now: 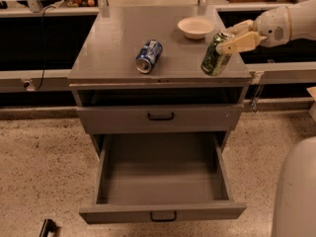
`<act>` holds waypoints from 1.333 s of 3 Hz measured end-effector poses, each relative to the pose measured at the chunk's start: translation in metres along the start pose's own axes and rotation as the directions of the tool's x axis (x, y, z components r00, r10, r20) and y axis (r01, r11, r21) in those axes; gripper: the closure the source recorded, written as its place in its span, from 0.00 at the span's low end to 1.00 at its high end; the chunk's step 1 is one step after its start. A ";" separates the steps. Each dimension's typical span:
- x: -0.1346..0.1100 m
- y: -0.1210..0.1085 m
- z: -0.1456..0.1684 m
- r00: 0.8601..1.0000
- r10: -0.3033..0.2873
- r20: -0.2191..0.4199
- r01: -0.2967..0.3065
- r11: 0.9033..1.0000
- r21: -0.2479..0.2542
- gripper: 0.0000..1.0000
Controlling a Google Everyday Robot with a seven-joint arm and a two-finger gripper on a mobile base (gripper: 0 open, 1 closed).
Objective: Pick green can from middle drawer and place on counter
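Note:
The green can, with a silver top and pale markings, is tilted and held above the right front part of the grey counter. My gripper comes in from the right and is shut on the can's upper part. The middle drawer, the lowest grey tray with a small black handle, is pulled out and holds nothing visible.
A blue-and-white can lies on its side mid-counter. A white bowl stands at the back right of the counter. A closed drawer front sits above the open drawer. A pale rounded robot part fills the lower right corner.

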State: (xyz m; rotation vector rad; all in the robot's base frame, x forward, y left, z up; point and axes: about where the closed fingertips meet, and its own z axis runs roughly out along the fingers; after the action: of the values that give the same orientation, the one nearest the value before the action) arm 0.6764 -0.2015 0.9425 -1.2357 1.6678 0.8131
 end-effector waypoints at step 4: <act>0.018 -0.086 0.032 0.976 0.128 -0.176 -0.081 0.964 0.252 0.34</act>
State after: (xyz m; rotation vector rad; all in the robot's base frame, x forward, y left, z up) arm 0.7653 -0.2053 0.9133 -1.0878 1.9386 0.5432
